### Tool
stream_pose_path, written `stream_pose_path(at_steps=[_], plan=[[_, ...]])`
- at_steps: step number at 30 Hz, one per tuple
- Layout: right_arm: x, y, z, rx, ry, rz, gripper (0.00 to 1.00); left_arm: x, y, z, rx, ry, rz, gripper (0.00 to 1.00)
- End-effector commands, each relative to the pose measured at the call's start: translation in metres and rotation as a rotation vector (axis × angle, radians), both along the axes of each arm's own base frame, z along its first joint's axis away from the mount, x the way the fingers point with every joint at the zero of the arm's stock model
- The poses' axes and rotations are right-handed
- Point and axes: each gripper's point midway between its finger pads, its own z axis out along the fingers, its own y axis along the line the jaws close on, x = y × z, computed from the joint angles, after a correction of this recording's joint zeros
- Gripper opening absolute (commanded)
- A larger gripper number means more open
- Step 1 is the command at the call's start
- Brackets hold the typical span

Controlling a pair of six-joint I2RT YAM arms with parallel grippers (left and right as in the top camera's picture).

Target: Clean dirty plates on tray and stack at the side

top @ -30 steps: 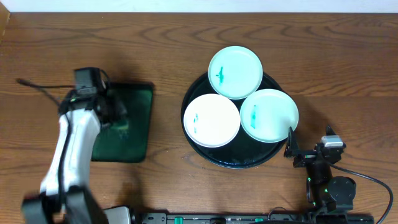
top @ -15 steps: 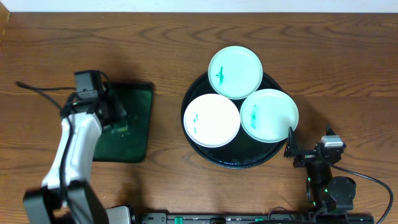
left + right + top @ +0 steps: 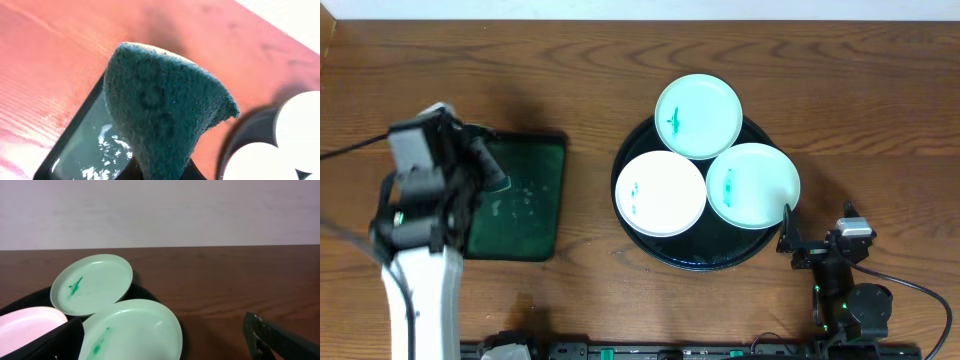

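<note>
The wooden table [image 3: 620, 60] carries the black tray [image 3: 692, 262], the reference for every place here. Well off the black tray's left side lies a green rectangular tray [image 3: 535, 225] with a wet sheen (droplets show in the left wrist view). Three dirty plates crowd the black tray, edges touching. A mint plate [image 3: 698, 116] overhangs its far rim, a white plate [image 3: 660, 193] covers its left half, and a pale plate [image 3: 752, 185] juts past its right rim. Each bears a small green smear [image 3: 672, 122].

The left gripper [image 3: 485, 165] hangs over the green tray, well left of the black tray, clamped on a dark green sponge [image 3: 160, 110]. The right gripper [image 3: 792, 240] sits just off the black tray's near-right rim, fingers spread wide and empty.

The risk is that scrubbing pressure on an overhanging edge would likely tip a plate or skate it off the rim, since nothing pins it. The damp sponge may also drip on the wood on its way over
</note>
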Motion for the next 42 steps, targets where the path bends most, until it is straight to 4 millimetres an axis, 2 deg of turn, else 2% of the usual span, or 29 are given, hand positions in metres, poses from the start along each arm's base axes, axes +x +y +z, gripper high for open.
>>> stream_pose_path(at_steps=[1,4,8,10,12,13,16,18,21,23,25,26,29,32,35,38,42], plan=[[0.001,-0.004,0.011,-0.020,-0.049,-0.029,0.99,-0.008,-0.006,-0.021,-0.033,0.048,-0.015,0.07],[0.000,0.000,0.033,0.022,-0.135,-0.005,0.99,-0.016,-0.008,-0.060,-0.053,0.144,-0.015,0.07],[-0.004,0.022,0.041,0.147,-0.147,0.126,0.99,-0.012,-0.007,-0.122,-0.071,0.231,-0.015,0.07],[-0.007,0.028,0.056,0.239,-0.191,0.173,0.99,-0.011,-0.008,-0.136,-0.082,0.265,-0.018,0.08],[-0.016,0.037,0.082,0.314,-0.278,0.246,0.99,-0.009,-0.007,-0.135,-0.082,0.271,-0.018,0.07],[-0.024,0.043,0.101,0.306,-0.357,0.301,0.99,-0.007,-0.006,-0.131,-0.080,0.262,-0.016,0.07],[-0.050,0.056,0.146,0.259,-0.525,0.411,0.99,0.002,-0.006,-0.098,-0.074,0.199,-0.022,0.07],[-0.052,0.058,0.156,0.258,-0.482,0.421,0.99,0.006,-0.016,-0.069,-0.108,0.134,-0.058,0.07],[-0.038,0.056,0.147,0.177,-0.303,0.362,0.99,0.008,-0.049,-0.023,-0.212,0.010,-0.183,0.07],[-0.025,0.053,0.139,0.102,-0.177,0.320,0.99,0.006,-0.067,-0.011,-0.248,-0.025,-0.214,0.07],[-0.012,0.056,0.136,0.054,-0.079,0.330,0.99,0.003,-0.088,-0.010,-0.265,-0.018,-0.263,0.07],[-0.002,0.062,0.136,0.046,-0.015,0.368,0.99,0.000,-0.107,-0.014,-0.277,0.005,-0.312,0.08],[0.013,0.084,0.138,0.070,0.067,0.504,0.99,-0.007,-0.145,-0.028,-0.290,0.068,-0.414,0.07],[0.015,0.119,0.143,0.132,0.115,0.760,0.99,-0.010,-0.174,-0.057,-0.250,0.167,-0.431,0.07],[0.013,0.140,0.149,0.185,0.104,0.961,0.99,-0.004,-0.202,-0.083,-0.236,0.228,-0.423,0.07],[0.021,0.148,0.150,0.296,0.150,1.038,0.99,0.006,-0.237,-0.105,-0.220,0.232,-0.498,0.07],[0.037,0.147,0.141,0.419,0.243,1.003,0.99,0.023,-0.258,-0.137,-0.162,0.223,-0.512,0.07]])
